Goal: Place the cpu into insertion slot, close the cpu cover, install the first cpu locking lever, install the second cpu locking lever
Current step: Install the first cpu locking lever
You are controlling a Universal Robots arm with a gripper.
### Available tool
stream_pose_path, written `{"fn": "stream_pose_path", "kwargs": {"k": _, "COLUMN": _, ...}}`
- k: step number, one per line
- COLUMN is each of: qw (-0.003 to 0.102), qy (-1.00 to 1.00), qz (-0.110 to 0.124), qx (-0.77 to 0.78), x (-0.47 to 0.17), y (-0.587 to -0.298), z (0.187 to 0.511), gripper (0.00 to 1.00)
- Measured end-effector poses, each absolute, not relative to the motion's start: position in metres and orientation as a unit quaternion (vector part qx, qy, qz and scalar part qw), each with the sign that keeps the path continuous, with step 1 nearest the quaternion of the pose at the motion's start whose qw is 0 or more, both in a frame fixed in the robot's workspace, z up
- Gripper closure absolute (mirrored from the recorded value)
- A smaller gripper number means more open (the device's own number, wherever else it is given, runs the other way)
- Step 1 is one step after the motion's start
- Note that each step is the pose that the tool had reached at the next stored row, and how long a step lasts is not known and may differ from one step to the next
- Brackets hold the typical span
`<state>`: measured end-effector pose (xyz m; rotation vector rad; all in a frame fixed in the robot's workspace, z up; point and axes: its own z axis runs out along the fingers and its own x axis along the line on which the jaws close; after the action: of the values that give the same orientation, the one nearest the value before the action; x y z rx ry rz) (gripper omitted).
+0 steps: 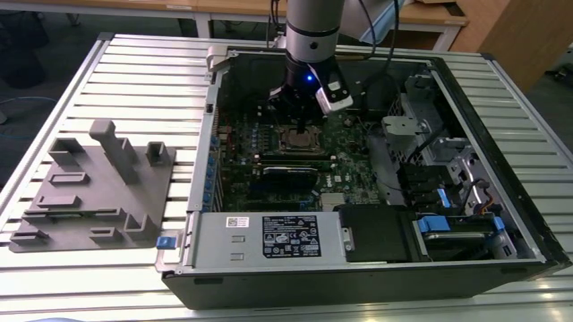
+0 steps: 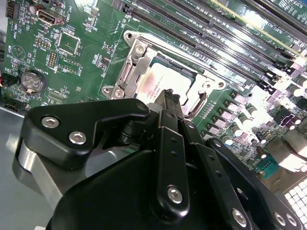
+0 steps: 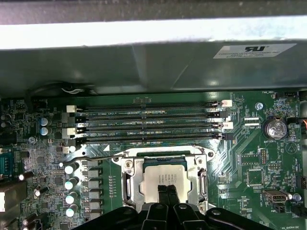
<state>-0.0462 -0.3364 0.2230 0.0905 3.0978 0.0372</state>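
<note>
The small square cpu with a dull silvery-tan metal top [image 3: 165, 178] sits in the dark-bordered square insertion slot [image 3: 164, 161], set into the green circuit board [image 3: 249, 158]. The thin silvery metal cpu cover [image 3: 130, 181] lies flat around it, and the chip shows through its window. A thin metal lever rod [image 3: 108, 157] runs between the socket and the long black memory slots [image 3: 148, 122].

The black gripper [image 3: 167, 190] points down at the chip. Its fingers [image 3: 162, 192] are drawn narrow, side by side with nothing between them, and their tips sit at the chip's top face in both wrist views.

In the exterior view the arm reaches into an open black computer case [image 1: 358, 282]. The case lies on a slatted metal desk [image 1: 134, 67], with a grey moulded fixture [image 1: 98, 188] beside it on the exterior view's left.
</note>
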Motion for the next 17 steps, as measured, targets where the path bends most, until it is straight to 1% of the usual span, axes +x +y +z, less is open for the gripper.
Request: {"fn": "stream_pose_path", "kwargs": {"k": 17, "qw": 0.023, "qy": 0.999, "qz": 0.012, "qx": 0.029, "x": -0.0545, "y": -0.3364, "z": 0.22, "gripper": 0.89}}
